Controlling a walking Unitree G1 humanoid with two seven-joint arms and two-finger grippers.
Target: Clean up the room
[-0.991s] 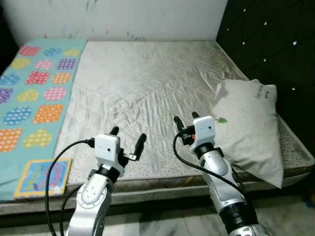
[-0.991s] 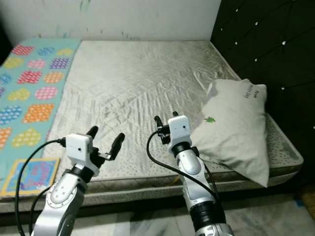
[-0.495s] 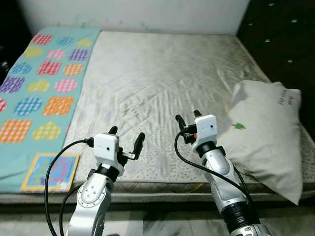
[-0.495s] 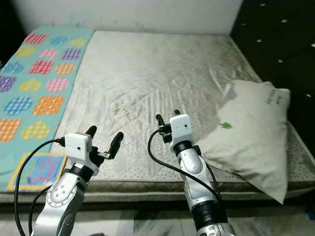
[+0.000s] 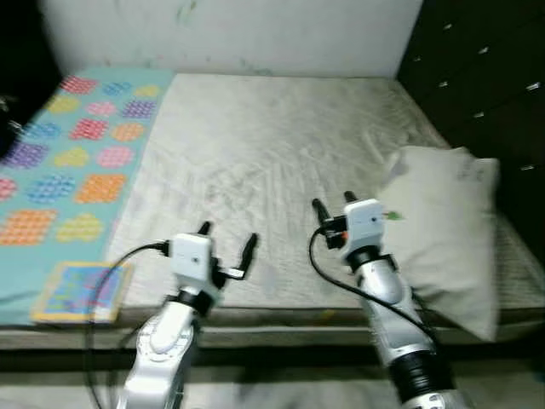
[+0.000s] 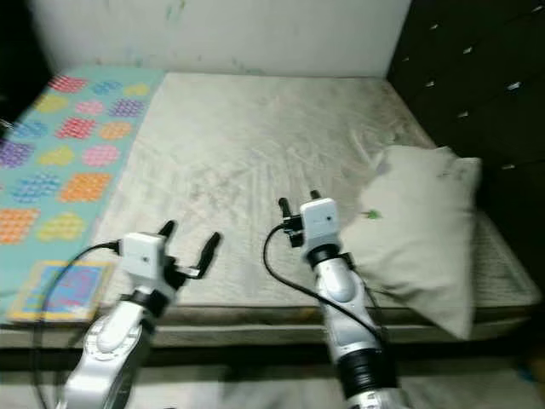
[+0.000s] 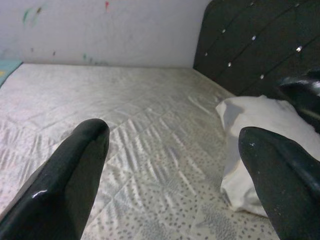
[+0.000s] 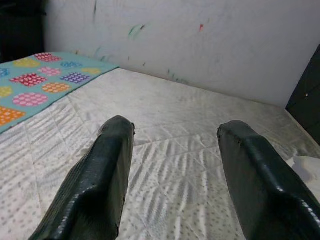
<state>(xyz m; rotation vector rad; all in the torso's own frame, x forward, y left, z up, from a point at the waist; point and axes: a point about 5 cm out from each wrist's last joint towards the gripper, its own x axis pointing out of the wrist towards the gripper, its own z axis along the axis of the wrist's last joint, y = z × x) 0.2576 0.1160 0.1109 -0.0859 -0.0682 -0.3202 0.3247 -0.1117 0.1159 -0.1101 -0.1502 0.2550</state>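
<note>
White pillow [image 5: 438, 226] with a small green mark, lying crumpled and tilted on the right side of the bed [image 5: 255, 153], close to the dark tufted headboard [image 5: 477, 77], one corner hanging over the near edge. Flat book [image 5: 78, 292] with a colourful cover, blurred, resting at the near left corner on the teal sheet [image 5: 64, 162] patterned with bright dotted patches. Pillow and book well apart.

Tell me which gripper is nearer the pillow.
Right. The right gripper hangs over the mattress just beside the pillow, by its near edge. The left gripper is farther off, over the mattress's front edge, toward the book.
</note>
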